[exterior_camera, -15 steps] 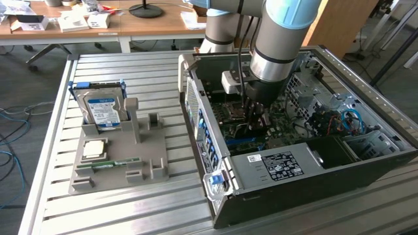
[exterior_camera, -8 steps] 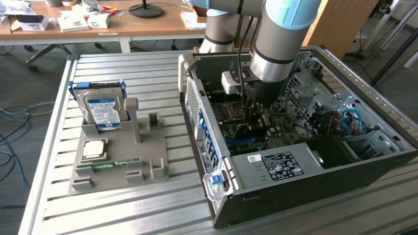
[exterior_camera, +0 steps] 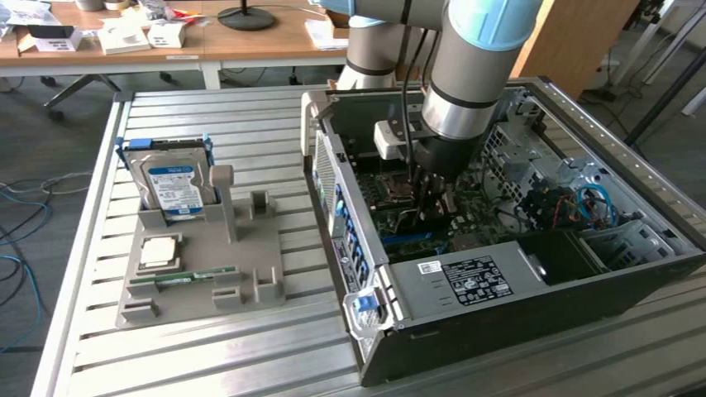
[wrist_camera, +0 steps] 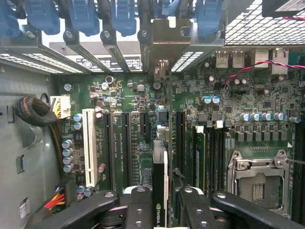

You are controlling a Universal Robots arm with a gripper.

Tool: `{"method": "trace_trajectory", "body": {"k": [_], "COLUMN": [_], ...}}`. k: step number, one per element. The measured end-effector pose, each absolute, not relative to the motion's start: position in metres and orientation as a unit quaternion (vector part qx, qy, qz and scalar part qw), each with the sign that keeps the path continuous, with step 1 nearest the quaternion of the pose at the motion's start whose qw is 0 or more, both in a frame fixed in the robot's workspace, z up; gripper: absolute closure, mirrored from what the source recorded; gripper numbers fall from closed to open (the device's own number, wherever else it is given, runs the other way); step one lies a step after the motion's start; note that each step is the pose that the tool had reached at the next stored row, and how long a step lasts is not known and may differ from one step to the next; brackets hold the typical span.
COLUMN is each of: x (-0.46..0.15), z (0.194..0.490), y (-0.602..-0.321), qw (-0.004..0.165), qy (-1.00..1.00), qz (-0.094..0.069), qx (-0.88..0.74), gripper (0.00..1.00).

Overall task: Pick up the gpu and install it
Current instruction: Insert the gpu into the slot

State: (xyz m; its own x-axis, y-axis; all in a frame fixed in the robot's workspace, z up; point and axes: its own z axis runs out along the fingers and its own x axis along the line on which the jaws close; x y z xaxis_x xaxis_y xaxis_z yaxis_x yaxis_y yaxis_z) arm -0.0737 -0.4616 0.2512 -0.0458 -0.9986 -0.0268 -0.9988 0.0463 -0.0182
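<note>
We see the gripper (exterior_camera: 432,192) lowered deep inside the open computer case (exterior_camera: 617,248), which lies on the worktop (exterior_camera: 221,364). In the wrist view the jaws are pinching the gpu (wrist_camera: 159,181), a thin dark card held on its edge between the black fingers (wrist_camera: 138,210), directly over the green motherboard (wrist_camera: 133,124) and in line with its long slots. At the exterior view's left a grey holder (exterior_camera: 198,281) carries a hard drive (exterior_camera: 174,186) and a memory stick (exterior_camera: 182,277).
</note>
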Motion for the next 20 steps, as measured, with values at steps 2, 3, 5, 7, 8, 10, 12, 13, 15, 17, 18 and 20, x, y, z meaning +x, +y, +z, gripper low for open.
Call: {"method": "trace_trajectory", "body": {"k": [2, 3, 5, 7, 8, 10, 12, 13, 15, 17, 18, 20], "x": [-0.0742, -0.0747, -0.0750, -0.0751, -0.0751, -0.0751, -0.0751, -0.0751, -0.0751, -0.0751, -0.0751, -0.0751], "z": [0.2511, 0.2511, 0.2511, 0.2509, 0.2504, 0.2502, 0.2502, 0.2501, 0.2502, 0.2501, 0.2501, 0.2501], "y": [-0.4615, -0.4615, -0.4615, -0.4616, -0.4616, -0.4616, -0.4616, -0.4616, -0.4616, -0.4616, -0.4616, -0.4616], "qw": [0.016, 0.016, 0.016, 0.016, 0.016, 0.016, 0.016, 0.016, 0.016, 0.016, 0.016, 0.016], "qy": [0.723, 0.723, 0.723, 0.723, 0.723, 0.723, 0.723, 0.723, 0.723, 0.723, 0.723, 0.723], "qz": [0.003, 0.003, 0.003, 0.003, 0.003, 0.003, 0.003, 0.003, 0.003, 0.003, 0.003, 0.003], "qx": [-0.690, -0.690, -0.691, -0.691, -0.691, -0.691, -0.691, -0.691, -0.691, -0.691, -0.691, -0.691], "gripper": [0.74, 0.74, 0.74, 0.74, 0.74, 0.74, 0.74, 0.74, 0.74, 0.74, 0.74, 0.74]}}
